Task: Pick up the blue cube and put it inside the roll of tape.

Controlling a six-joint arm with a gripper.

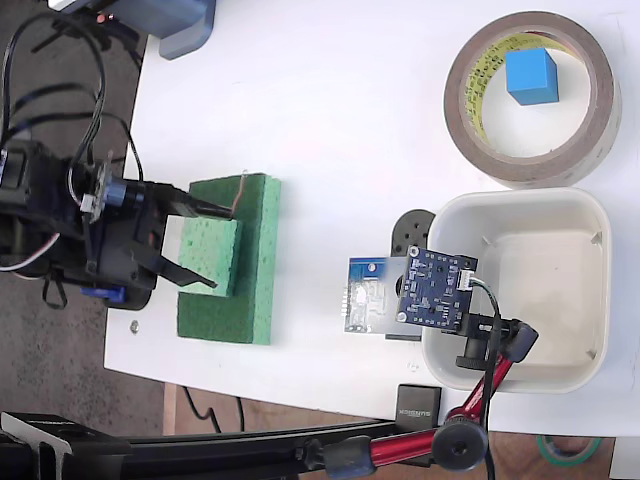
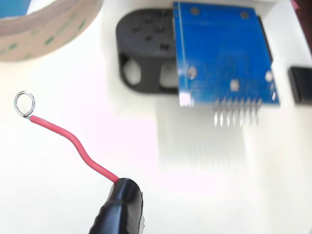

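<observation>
In the fixed view the blue cube (image 1: 531, 76) rests on the table inside the hole of the roll of tape (image 1: 530, 160), which lies flat at the top right. My gripper (image 1: 222, 246) is far away at the left, open, its two black fingers spread over a green sponge. Nothing sits between them. A thin red wire (image 2: 73, 144) ending in a small metal ring (image 2: 24, 105) sticks out from one fingertip (image 2: 119, 209). The wrist view catches part of the tape roll (image 2: 44, 29) at its top left.
A white rounded-square tub (image 1: 520, 290) stands at the lower right, with a dark blue circuit board (image 1: 435, 288) on a red clamp arm (image 1: 420, 440) over its rim. Stacked green sponges (image 1: 255, 260) lie at left. A black block (image 1: 418, 402) sits near the front edge.
</observation>
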